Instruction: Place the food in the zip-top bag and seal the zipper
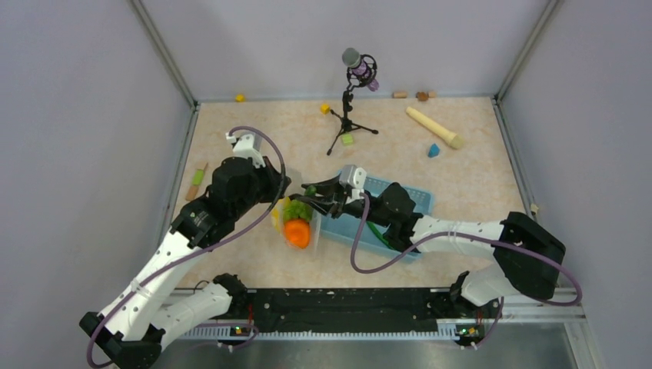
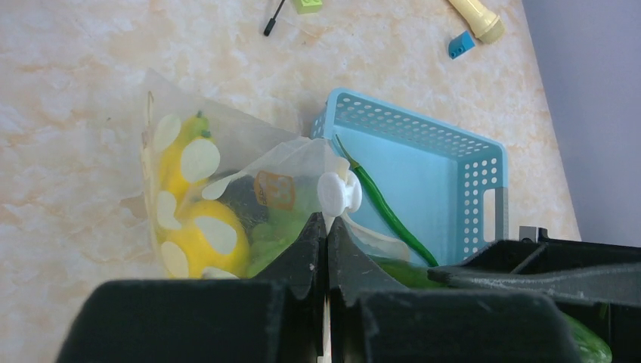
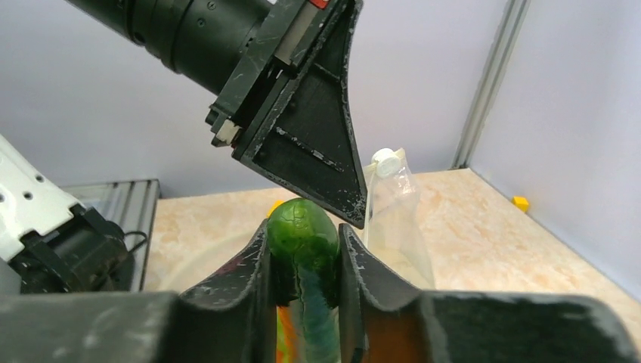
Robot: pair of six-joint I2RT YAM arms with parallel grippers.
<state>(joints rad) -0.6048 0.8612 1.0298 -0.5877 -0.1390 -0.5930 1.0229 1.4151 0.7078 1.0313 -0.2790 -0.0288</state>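
Observation:
The clear zip-top bag [image 2: 227, 162] with white dots hangs over the table, holding yellow fruit [image 2: 193, 242], green grapes [image 1: 296, 209] and an orange [image 1: 297, 233]. My left gripper [image 2: 326, 221] is shut on the whitish zipper strip at the bag's mouth, just below its white slider [image 2: 339, 193]. My right gripper [image 3: 304, 227] is shut on a green cucumber [image 3: 302, 231], both fingers pressed against its sides. It holds the cucumber beside the bag's raised mouth [image 3: 393, 212], under the left gripper's finger [image 3: 317, 144]. In the top view the two grippers meet over the bag [image 1: 296, 223].
A light blue basket [image 1: 419, 196] lies right of the bag, under my right arm, with a green chili pepper [image 2: 385, 208] in it. Farther back stand a microphone tripod [image 1: 350, 115], a beige wooden cylinder [image 1: 434, 127] and small coloured blocks [image 1: 347, 139].

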